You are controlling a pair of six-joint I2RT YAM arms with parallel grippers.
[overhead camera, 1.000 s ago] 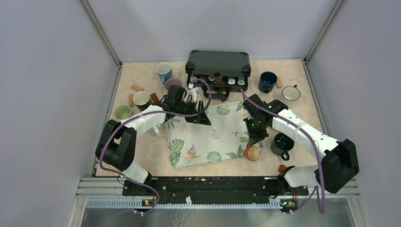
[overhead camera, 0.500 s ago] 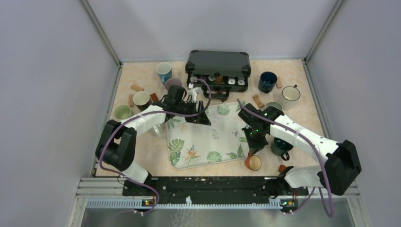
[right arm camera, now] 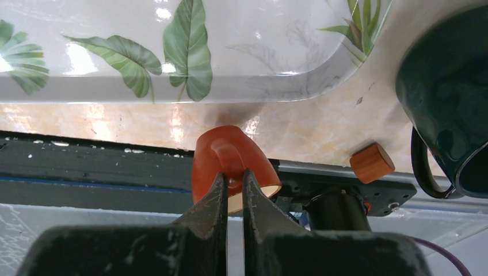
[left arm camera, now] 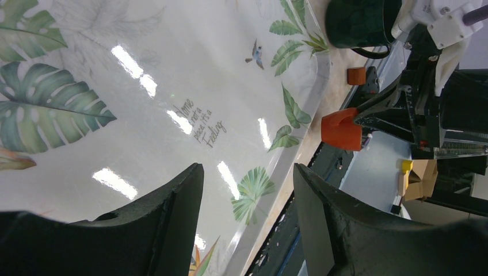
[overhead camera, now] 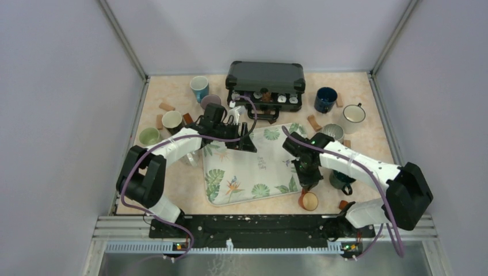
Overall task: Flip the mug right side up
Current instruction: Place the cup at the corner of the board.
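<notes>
- The mug (right arm camera: pixel 233 158) is held up by its handle at the near edge of the tabletop (right arm camera: pixel 322 123), just beside the tray (right arm camera: pixel 172 92).
- The right fingers (right arm camera: pixel 223 201) are closed tight on that handle.
- The mug is tilted, and its mouth can be seen from above. It is judged nearly turned, but it must be set down upright.
- Farther back, the left fingers (left arm camera: pixel 178 201) are half open over the tray, and nothing is held.
</notes>
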